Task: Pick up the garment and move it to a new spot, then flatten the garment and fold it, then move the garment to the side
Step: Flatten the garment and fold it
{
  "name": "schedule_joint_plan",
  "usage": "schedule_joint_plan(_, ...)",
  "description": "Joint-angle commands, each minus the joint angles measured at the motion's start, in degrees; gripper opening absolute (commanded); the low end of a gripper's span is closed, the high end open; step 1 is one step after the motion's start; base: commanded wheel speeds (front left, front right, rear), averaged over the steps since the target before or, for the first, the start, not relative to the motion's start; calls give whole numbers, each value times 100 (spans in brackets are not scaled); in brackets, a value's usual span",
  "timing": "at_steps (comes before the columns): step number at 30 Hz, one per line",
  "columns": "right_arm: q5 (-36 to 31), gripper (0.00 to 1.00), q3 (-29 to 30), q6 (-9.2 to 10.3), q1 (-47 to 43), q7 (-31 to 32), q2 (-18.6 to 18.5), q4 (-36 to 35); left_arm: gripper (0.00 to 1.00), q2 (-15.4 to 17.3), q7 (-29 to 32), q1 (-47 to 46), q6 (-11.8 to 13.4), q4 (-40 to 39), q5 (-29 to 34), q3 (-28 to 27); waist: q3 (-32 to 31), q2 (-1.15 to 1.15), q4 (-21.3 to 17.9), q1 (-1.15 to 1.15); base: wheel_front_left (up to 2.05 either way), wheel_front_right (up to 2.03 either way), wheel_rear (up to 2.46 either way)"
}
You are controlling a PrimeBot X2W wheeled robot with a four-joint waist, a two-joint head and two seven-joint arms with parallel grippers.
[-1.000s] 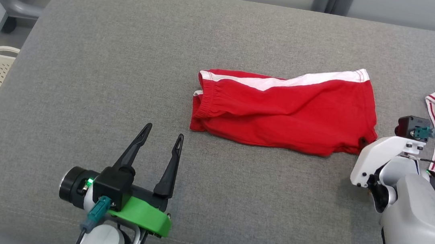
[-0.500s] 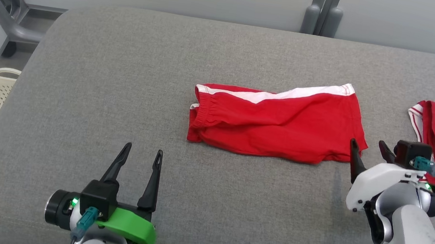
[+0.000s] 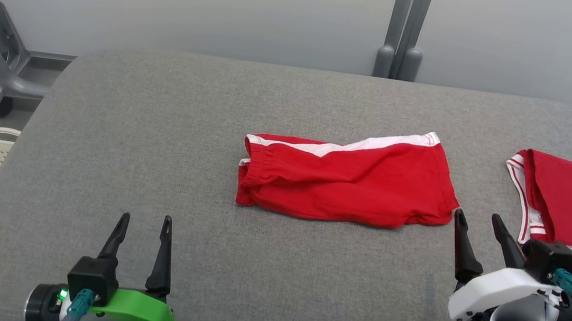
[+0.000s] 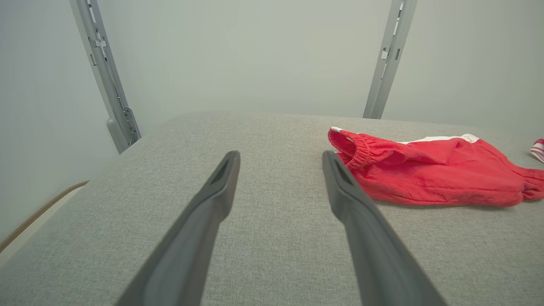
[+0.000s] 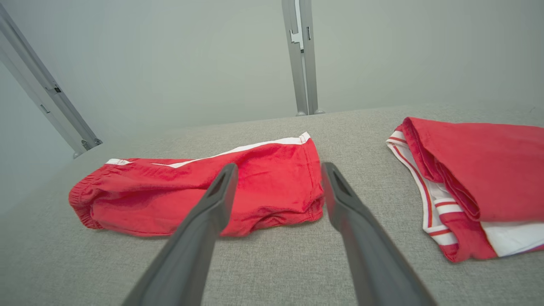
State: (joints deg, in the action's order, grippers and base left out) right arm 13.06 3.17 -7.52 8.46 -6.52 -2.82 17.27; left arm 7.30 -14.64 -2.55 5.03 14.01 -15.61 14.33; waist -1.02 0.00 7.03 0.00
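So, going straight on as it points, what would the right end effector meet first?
Hard to say: the right end effector has the leg-hem end of the red shorts close ahead, but its exact height above the grey cushion is unclear, so whether it would meet them or pass over them can't be told.

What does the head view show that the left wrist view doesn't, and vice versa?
Head view adds: the right gripper, open, by the near right corner of the shorts, and the folded body of the second garment.
Left wrist adds: a low side-on look at the waistband, puffed up off the cushion, plus the upper lengths of the posts with their brackets.
Both: shorts, cushion, posts, and the left gripper, open and empty. The second garment's striped edge just peeks in at the left wrist's right border.
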Motion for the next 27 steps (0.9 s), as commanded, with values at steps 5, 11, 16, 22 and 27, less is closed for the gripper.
schedule_joint_plan(5,158,100,-115,8,-197,-171,-21,-67,100,140,-30,118,-99,53,-100,-98,-85,0,-59,0,0,0,0)
schedule_joint_plan(11,137,100,-302,8,-245,-423,-22,35,100,223,-56,156,-194,12,-162,-201,-85,0,-126,0,0,0,0)
schedule_joint_plan(16,73,100,-379,7,-256,-534,-19,196,100,226,-55,135,-216,-79,-107,-253,-57,0,-117,0,0,0,0)
schedule_joint_plan(22,48,100,-265,7,-117,-491,-20,349,100,249,-57,126,-260,-134,6,-199,-27,0,-91,0,0,0,0)
schedule_joint_plan(27,23,100,-187,7,-54,-486,-20,396,100,249,-55,92,-305,-90,6,-166,19,0,-87,0,0,0,0)
